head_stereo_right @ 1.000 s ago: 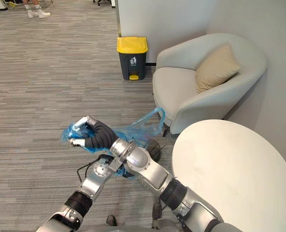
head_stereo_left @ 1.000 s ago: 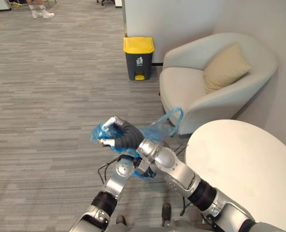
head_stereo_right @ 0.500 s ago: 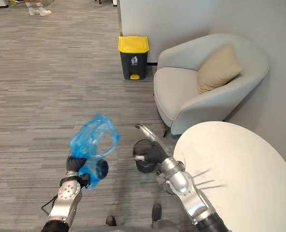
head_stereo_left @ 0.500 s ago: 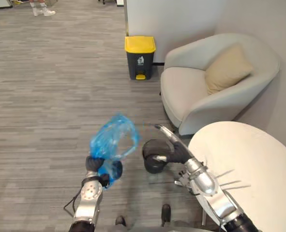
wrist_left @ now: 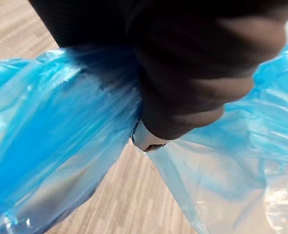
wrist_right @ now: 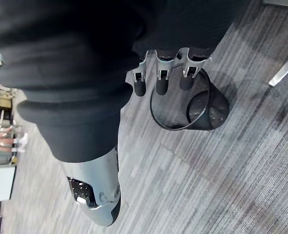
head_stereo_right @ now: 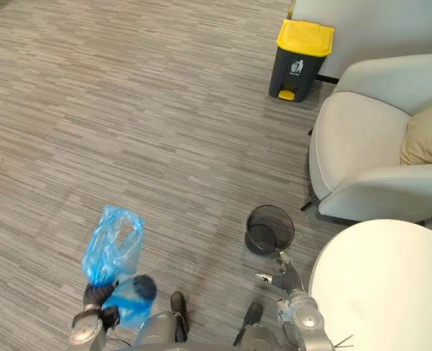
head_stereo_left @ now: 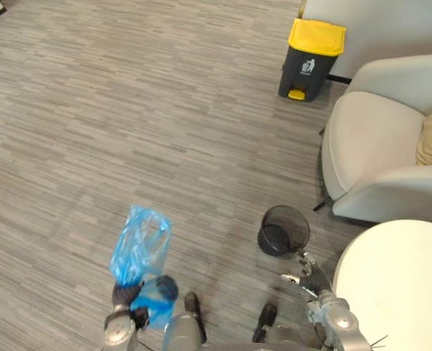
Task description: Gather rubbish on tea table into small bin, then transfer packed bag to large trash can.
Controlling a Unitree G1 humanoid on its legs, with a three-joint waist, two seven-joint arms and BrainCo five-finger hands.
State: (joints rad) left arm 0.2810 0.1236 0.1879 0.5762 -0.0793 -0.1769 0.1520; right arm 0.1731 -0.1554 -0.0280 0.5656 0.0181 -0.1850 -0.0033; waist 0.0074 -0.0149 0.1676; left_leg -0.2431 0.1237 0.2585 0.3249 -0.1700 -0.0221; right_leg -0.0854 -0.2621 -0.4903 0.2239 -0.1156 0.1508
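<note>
1. Left hand (head_stereo_left: 121,294) is clenched round the bag (head_stereo_left: 140,245), held over the floor, well apart from the can (head_stereo_left: 312,57).
2. Right hand (head_stereo_left: 307,276) hangs loose, empty, near the bin (head_stereo_left: 283,230).
3. Bag looks light, limp, slippery; best gripped at the bunched neck.

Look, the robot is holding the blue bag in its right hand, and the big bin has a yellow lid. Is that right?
Not quite. The blue bag is in the left hand, fingers curled round it, as the left wrist view shows. The right hand is open and holds nothing. The big bin does have a yellow lid.
</note>
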